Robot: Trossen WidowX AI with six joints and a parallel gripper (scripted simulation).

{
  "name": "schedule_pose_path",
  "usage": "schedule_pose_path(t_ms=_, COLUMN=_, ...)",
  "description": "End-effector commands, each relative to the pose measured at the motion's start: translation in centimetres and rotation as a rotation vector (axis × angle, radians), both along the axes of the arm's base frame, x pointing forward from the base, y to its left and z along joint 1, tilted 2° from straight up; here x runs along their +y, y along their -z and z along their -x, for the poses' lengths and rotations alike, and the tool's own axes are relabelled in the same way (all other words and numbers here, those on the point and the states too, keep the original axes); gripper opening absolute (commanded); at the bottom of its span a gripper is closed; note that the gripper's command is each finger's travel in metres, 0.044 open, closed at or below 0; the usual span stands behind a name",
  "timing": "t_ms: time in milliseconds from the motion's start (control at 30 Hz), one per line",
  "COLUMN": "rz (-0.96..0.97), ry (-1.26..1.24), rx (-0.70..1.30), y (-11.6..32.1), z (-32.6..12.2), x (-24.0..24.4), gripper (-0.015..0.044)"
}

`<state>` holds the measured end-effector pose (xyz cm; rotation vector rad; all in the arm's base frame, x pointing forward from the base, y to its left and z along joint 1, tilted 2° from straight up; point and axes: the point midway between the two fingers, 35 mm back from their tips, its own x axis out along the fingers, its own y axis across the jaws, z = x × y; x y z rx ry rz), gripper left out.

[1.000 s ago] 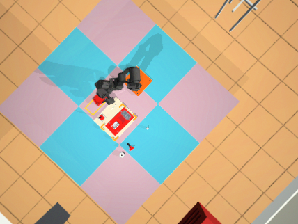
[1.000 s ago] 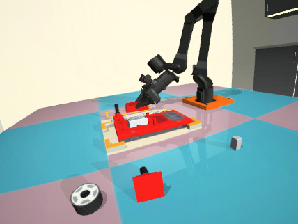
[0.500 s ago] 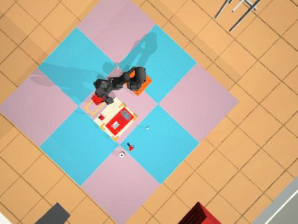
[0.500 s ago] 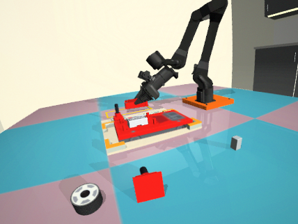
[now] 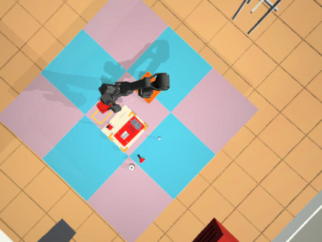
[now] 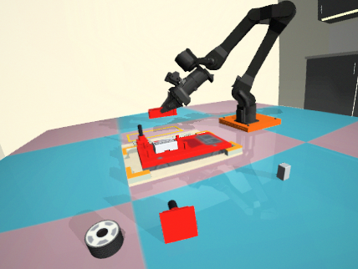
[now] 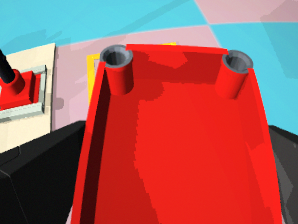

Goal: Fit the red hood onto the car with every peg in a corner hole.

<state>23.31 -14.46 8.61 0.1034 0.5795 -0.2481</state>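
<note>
Above the checkered table, a black parallel-jaw gripper (image 5: 105, 107) (image 6: 164, 111) (image 7: 178, 133) grips a red plastic car hood (image 5: 102, 107) (image 6: 155, 113) (image 7: 200, 145) by its long sides. The hood's hollow underside faces the wrist camera, its long axis running away from that camera, two grey-rimmed corner bosses (image 7: 117, 56) at the far end.

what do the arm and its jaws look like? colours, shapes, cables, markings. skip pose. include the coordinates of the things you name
Arm (image 5: 129, 87) (image 6: 232, 43): matte black or near-black, long straight links, chunky rounded joint housings. A small dark bracket-like part sits near the wrist. Jaws: two broad, dark, angular ones with flat faces and bevelled edges; one shows a thin seam line. No cables or sleeve visible. No lettering I can read.
</note>
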Motion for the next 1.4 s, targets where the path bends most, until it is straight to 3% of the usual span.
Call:
schedule_pose_path(t_ms=0, rz=0.011, ry=-0.006, rx=-0.009, y=-1.43, z=0.09, x=0.11, gripper=0.0000)
schedule_pose_path(t_ms=467, rz=-0.052, ry=0.037, rx=-0.025, y=-1.24, z=0.17, x=0.14, gripper=0.0000)
schedule_pose_path(t_ms=1367, rz=-0.732, ry=0.497, rx=-0.194, y=-1.11, z=0.21, x=0.15, gripper=0.0000)
